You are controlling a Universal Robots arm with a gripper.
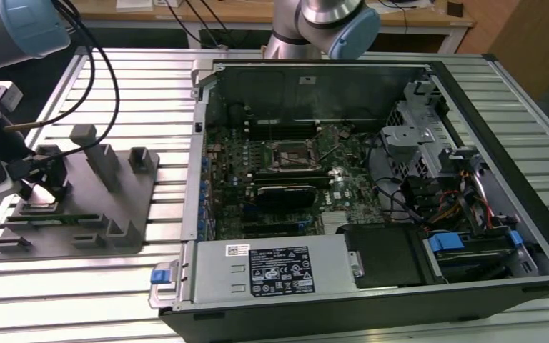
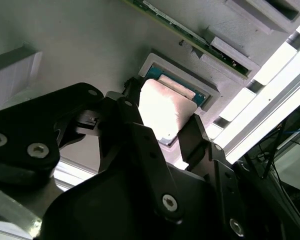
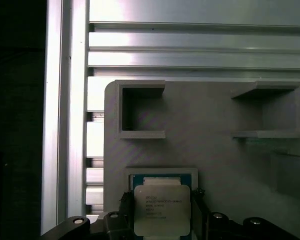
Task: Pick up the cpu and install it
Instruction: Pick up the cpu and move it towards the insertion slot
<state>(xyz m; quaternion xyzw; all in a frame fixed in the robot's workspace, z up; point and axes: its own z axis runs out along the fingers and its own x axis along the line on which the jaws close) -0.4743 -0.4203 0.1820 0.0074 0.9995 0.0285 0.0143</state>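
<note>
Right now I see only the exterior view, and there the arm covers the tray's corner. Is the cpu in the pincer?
Observer: It is between the fingers, but not gripped. In the second wrist view the pincer is part open around the cpu, with its fingers beside two opposite edges.
Operator: Is the cpu out of its pocket?
Observer: No, it is still in its pocket. In the first wrist view it covers most of the pocket, and a blue-green strip of its own circuit board shows past the metal plate's edge.
Operator: Which face is toward the camera?
Observer: The pale metal plate with print on it faces the first wrist camera.
</note>
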